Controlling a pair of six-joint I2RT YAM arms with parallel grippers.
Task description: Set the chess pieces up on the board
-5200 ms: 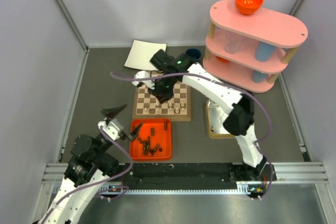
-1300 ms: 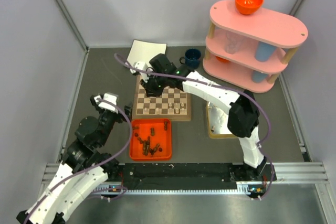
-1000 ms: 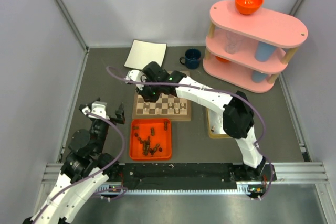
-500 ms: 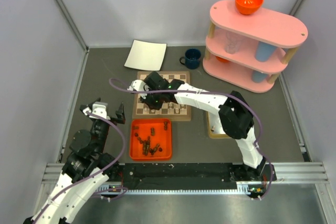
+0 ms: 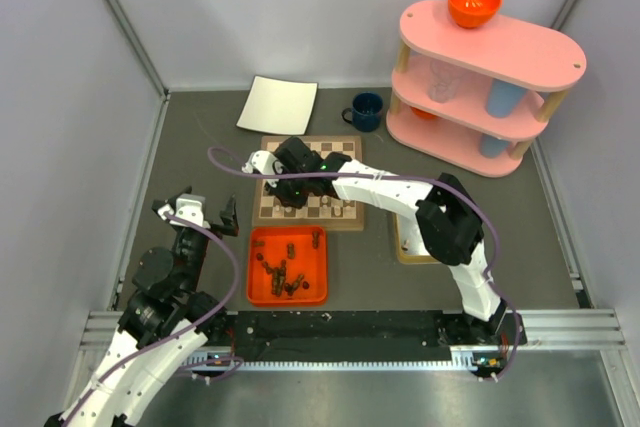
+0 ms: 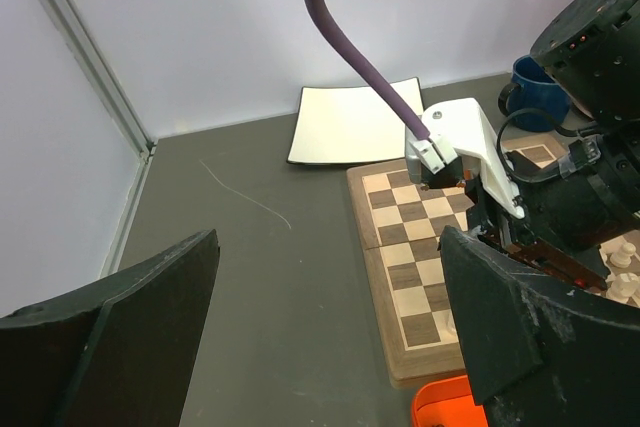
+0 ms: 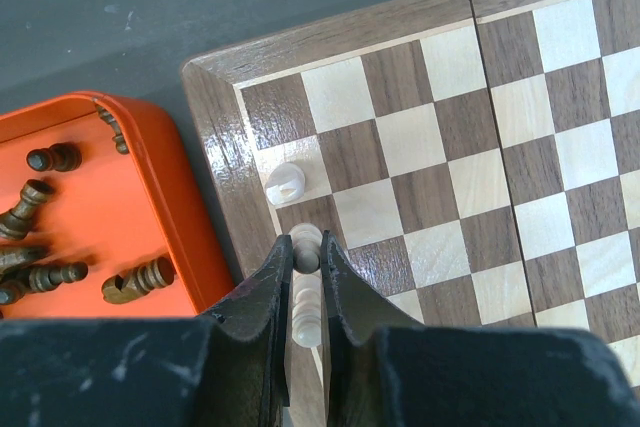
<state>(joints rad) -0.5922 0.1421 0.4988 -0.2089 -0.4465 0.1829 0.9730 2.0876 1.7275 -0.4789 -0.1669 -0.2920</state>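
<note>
One pale piece (image 7: 306, 239) sits pinched in the narrow right fingers (image 7: 272, 287) at the chessboard (image 7: 520, 97) edge file, second pale piece (image 7: 285, 182) just beside. Dark pieces (image 7: 140, 280) lie in orange tray (image 7: 170, 207). Left fingers (image 6: 130, 317) wide, empty, above surface (image 6: 260, 277).

White shell links, black joint housings on left arm (image 5: 150, 312). Same build on right arm (image 5: 385, 187), plus large black elbow block and green indicator light (image 5: 322, 162) near wrist. Purple cable (image 5: 236, 267) loops along left arm. Second purple cable (image 6: 345, 37) runs into white wrist bracket (image 6: 465, 137) of right arm. Broad black fingers (image 6: 520, 322) on left gripper (image 5: 196, 213), edges scuffed pale. Slim black fingers (image 7: 268, 292) on right gripper (image 7: 303, 247), housing speckled white.
</note>
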